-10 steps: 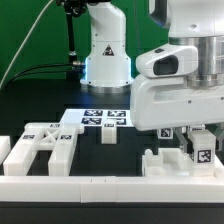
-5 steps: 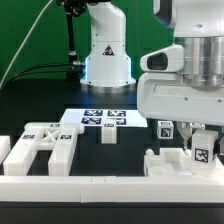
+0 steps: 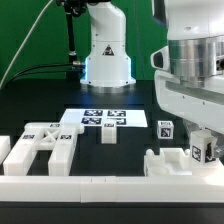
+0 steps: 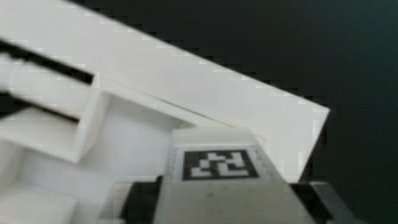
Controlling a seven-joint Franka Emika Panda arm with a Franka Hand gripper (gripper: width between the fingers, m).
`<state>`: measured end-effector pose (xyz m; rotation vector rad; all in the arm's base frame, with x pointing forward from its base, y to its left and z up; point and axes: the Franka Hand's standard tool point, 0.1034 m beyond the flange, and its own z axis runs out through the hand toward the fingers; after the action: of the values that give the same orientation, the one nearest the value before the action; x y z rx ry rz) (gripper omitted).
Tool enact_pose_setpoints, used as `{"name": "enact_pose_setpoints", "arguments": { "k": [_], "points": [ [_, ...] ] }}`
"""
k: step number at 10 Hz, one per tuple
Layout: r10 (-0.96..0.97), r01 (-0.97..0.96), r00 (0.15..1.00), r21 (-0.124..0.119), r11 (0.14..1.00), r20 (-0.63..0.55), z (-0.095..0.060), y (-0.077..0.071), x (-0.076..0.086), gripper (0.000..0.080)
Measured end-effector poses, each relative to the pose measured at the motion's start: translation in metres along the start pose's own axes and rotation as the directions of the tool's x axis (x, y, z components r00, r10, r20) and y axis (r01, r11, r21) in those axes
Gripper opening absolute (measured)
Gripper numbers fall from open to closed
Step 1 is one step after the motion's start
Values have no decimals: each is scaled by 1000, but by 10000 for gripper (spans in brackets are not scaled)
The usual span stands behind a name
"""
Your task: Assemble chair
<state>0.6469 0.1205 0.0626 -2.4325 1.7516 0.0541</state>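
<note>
The two-finger gripper is closed partway on a small matte white plastic block with a square black-and-white tag, one finger on each side. The block is over the chunky white notched part at the exterior view's right. The white slotted frame lies well apart, at the left.

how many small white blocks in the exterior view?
3. A centre block in front of the marker board; a tagged block toward the exterior view's right; a gripped block between the jaws. The arm may hide more.

Chunky white tagged chair parts
</note>
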Motion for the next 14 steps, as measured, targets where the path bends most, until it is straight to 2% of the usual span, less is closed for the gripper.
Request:
{"name": "enact_pose_setpoints", "arguments": {
  "k": [2, 4, 5, 9, 11, 12, 13, 14],
  "points": [
    [137, -137, 991, 2, 991, 5, 0, 0, 0, 285],
    [404, -405, 914, 21, 914, 39, 1, -1, 2, 285],
    [466, -467, 884, 29, 884, 44, 1, -1, 3, 285],
    [492, -493, 870, 30, 869, 44, 1, -1, 4, 285],
    [491, -493, 870, 30, 870, 44, 1, -1, 4, 569],
    [491, -492, 870, 30, 870, 44, 1, -1, 4, 569],
    [472, -473, 881, 35, 880, 45, -2, -2, 4, 633],
    [417, -420, 907, 54, 906, 50, -18, -7, 5, 645]
  ]
}}
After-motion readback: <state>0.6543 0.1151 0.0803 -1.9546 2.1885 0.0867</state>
